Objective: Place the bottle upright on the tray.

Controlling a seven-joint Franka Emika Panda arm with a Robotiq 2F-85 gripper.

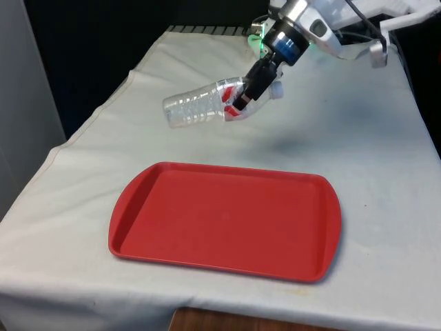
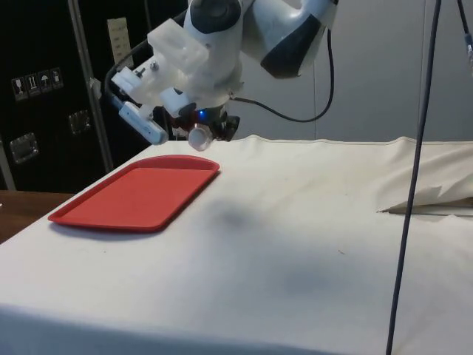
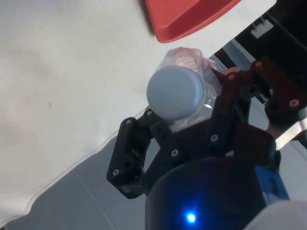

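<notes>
Black two-finger gripper [image 1: 249, 91] clamped on clear ribbed plastic bottle [image 1: 203, 103], held lying sideways in air beyond flat red plastic tray [image 1: 227, 219].

A table [image 1: 386, 172] draped in a white cloth [image 1: 83, 207], which hangs over its edges. A red tray [image 1: 227, 221] lies flat on the cloth near the front edge, about midway across the front view, its raised rim showing in the side view.
</notes>
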